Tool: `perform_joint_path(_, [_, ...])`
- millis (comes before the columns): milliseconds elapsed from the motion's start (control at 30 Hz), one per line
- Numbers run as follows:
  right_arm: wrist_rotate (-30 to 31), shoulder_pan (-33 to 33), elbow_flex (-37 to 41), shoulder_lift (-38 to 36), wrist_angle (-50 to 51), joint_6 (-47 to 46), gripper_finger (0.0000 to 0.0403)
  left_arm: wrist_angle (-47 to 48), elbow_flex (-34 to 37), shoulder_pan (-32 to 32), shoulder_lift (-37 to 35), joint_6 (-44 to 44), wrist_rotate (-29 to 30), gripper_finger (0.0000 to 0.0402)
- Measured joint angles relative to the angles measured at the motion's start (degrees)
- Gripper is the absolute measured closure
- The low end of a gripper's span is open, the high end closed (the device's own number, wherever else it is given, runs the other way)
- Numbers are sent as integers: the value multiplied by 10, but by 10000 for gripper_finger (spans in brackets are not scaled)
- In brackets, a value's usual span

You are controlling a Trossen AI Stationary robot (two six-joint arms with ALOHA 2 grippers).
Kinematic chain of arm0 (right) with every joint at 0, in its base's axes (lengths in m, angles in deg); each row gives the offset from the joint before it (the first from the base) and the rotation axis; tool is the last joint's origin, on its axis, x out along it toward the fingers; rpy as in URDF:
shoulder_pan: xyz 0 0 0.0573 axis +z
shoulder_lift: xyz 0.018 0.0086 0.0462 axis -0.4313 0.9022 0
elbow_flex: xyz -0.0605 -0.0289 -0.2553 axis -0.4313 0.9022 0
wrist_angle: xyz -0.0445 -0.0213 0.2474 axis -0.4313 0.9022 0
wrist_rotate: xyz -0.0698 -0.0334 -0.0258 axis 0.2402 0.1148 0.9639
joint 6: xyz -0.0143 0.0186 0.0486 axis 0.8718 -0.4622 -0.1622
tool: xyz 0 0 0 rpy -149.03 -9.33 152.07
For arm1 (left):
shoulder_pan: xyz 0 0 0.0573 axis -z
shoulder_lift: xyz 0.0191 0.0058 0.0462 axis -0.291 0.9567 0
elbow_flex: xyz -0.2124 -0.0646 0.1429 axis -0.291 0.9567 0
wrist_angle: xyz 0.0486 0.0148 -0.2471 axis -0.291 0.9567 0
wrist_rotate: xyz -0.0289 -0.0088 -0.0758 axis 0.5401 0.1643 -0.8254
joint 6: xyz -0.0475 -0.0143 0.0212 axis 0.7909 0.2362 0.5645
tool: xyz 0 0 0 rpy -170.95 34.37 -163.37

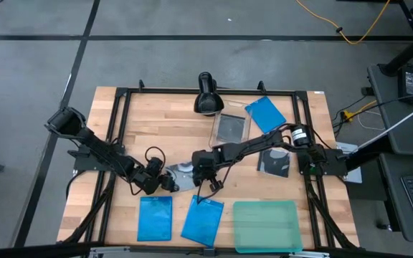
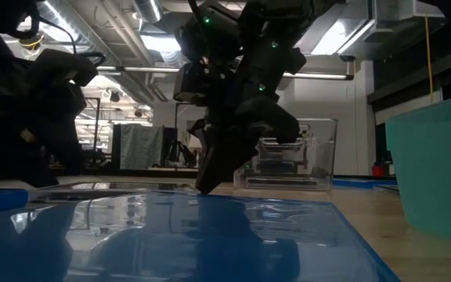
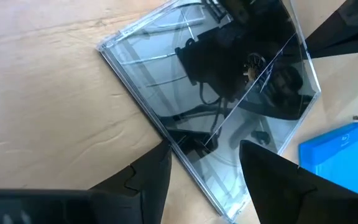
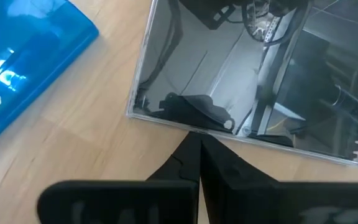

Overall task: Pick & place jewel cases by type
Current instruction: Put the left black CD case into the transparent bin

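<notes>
Left wrist view: glossy, clear-lidded disc case (image 3: 229,93) — left claw (image 3: 204,171) apart around its edge, right claw (image 4: 199,163) together.

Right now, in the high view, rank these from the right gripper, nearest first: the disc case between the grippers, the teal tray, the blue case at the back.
1. Clear-and-black disc case, touching the right gripper, table centre.
2. Translucent teal tray, front right.
3. Bright blue jewel case, back right; close to the tray's range, hard to separate.
</notes>
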Motion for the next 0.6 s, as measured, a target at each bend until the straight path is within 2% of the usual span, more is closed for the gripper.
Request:
perform_joint_path(333, [-8, -3, 0, 0, 2, 2, 397, -5, -10, 2, -1, -28, 21, 217])
perform_joint_path(600, [-8, -3, 0, 0, 8, 11, 397, 14, -16, 1, -33, -47, 35, 217])
